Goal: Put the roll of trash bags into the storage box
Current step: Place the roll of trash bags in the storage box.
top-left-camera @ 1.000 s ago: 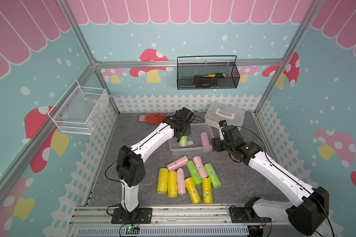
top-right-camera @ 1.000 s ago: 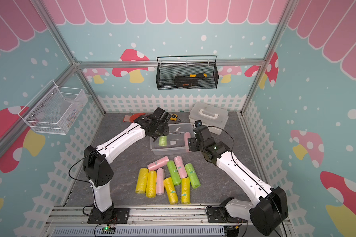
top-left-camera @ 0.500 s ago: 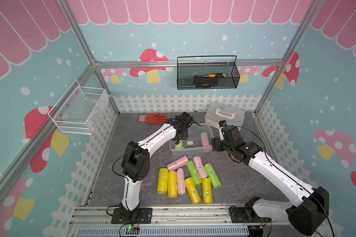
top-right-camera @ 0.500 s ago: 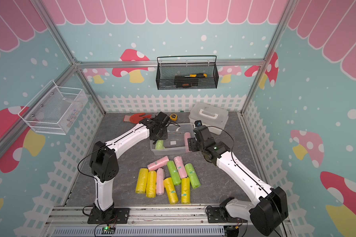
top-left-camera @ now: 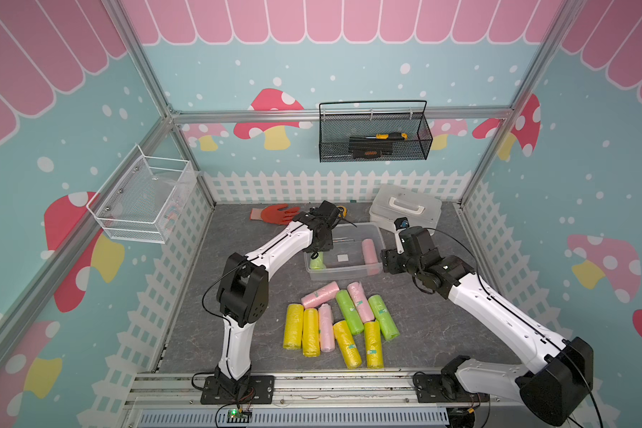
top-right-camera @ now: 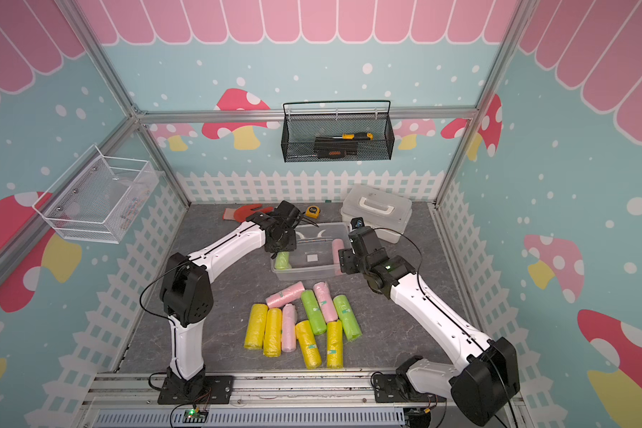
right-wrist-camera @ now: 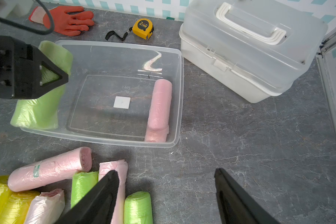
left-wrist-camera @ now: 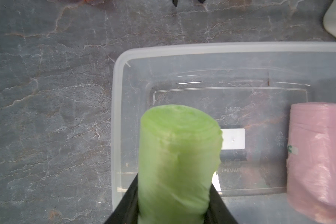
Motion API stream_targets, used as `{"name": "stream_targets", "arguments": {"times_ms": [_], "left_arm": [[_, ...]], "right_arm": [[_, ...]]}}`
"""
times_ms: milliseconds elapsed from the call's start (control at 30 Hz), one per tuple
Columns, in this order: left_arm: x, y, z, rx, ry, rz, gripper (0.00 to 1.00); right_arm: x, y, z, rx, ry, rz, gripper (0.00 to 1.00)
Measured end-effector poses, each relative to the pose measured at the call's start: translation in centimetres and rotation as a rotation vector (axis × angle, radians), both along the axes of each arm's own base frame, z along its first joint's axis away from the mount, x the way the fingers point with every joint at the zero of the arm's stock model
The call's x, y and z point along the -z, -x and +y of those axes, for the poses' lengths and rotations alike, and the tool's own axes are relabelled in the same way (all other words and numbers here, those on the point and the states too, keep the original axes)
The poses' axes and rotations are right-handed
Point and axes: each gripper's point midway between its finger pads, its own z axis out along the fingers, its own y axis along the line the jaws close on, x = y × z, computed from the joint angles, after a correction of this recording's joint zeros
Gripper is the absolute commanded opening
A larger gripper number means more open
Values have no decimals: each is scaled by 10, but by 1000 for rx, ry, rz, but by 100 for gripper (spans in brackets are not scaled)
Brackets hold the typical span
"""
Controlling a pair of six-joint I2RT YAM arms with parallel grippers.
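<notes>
Gripping a green roll of trash bags [left-wrist-camera: 178, 155] between narrow fingers, the left gripper [left-wrist-camera: 173, 197] holds it over the end of the clear storage box [right-wrist-camera: 179, 93] nearest the left arm; whether the roll touches the box cannot be told. A pink roll [right-wrist-camera: 159, 108] lies inside along the opposite end wall. The right gripper [right-wrist-camera: 166, 170] hovers just outside that end, fingers wide and empty. More rolls [top-left-camera: 334, 326] lie heaped on the box's side towards the arm bases

Robot lab booth, mushroom-print walls [top-left-camera: 271, 111]
</notes>
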Motion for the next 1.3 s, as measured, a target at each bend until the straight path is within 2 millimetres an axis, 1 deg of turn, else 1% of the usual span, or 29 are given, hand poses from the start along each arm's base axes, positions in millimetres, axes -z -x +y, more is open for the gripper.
{"name": "stream_targets", "arguments": {"times_ms": [67, 200, 300, 567, 667, 733, 833, 967, 1067, 1100, 1167, 1300], "left_arm": [[14, -2, 2, -7, 11, 35, 0], [50, 0, 1, -10, 36, 130, 0], [65, 2, 1, -11, 38, 167, 0], [63, 1, 1, -22, 38, 183, 0], [63, -2, 1, -36, 28, 185, 11], [65, 0, 5, -45, 12, 192, 19], [65, 2, 8, -49, -3, 201, 35], [65, 3, 9, -49, -7, 204, 47], [65, 3, 9, -46, -10, 204, 60], [65, 3, 9, -47, -11, 203, 62], [64, 3, 8, -47, -16, 198, 64], [62, 3, 7, -39, -44, 179, 64]], "right_arm": [[0, 0, 0, 0, 0, 0, 79], [0, 0, 1, -3, -2, 1, 79], [0, 0, 1, -5, -4, 3, 79], [3, -1, 3, -8, -2, 12, 79], [4, -1, 4, -12, -4, 16, 79], [4, -1, 4, -12, -4, 16, 79], [4, -1, 4, -13, -4, 16, 79], [4, -1, 4, -13, -4, 16, 79], [4, -1, 4, -14, -6, 16, 79], [4, -1, 4, -14, -6, 16, 79], [4, -1, 4, -14, -6, 16, 79], [4, -1, 4, -14, -6, 16, 79]]}}
